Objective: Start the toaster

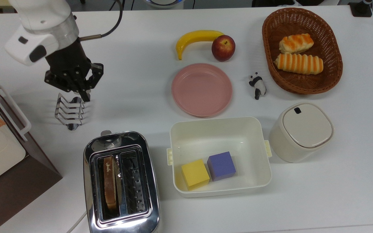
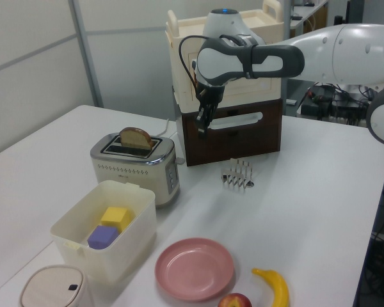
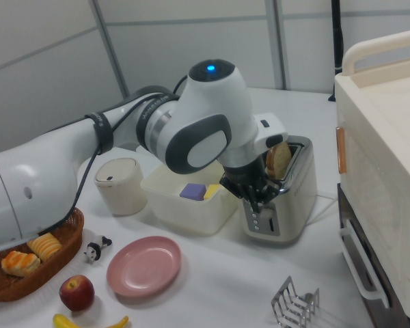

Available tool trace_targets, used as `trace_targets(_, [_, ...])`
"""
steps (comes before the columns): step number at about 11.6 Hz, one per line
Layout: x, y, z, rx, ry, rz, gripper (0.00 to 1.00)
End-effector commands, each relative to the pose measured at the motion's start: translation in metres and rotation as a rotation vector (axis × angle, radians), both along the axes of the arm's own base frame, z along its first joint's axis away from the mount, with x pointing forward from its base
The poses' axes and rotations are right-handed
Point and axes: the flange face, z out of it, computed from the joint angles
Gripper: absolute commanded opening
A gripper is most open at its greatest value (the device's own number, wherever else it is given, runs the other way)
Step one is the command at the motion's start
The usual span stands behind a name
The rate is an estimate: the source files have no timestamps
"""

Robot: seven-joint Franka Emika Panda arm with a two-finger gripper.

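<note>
The chrome two-slot toaster (image 1: 121,181) stands at the front of the table, a slice of toast (image 1: 110,186) upright in the slot on the top view's left. Its small lever knob (image 1: 105,132) sticks out at the end facing the arm. My gripper (image 1: 84,96) hangs in the air with its black fingers shut on nothing; in the top view it is over the far end of the wire toast rack (image 1: 70,110), well short of the knob. In the left view the gripper (image 2: 200,131) is above and to the right of the toaster (image 2: 136,167).
A brown-and-cream appliance (image 1: 2,152) with a white handle stands beside the toaster. A white bin (image 1: 220,129) holds a yellow and a purple cube. Farther off are a pink plate (image 1: 201,89), banana, apple, panda figure, bread basket (image 1: 332,74) and a lidded white container (image 1: 301,131).
</note>
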Motion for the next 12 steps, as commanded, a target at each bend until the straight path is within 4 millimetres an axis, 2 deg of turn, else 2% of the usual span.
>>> trace_targets(1, [0.010, 0.000, -0.020, 0.035, -0.062, 0.038, 0.00])
trace_targets(5, [0.028, 0.007, -0.048, 0.041, -0.115, 0.028, 0.00])
trace_targets(12, [0.045, 0.036, -0.074, 0.045, -0.145, 0.061, 0.00])
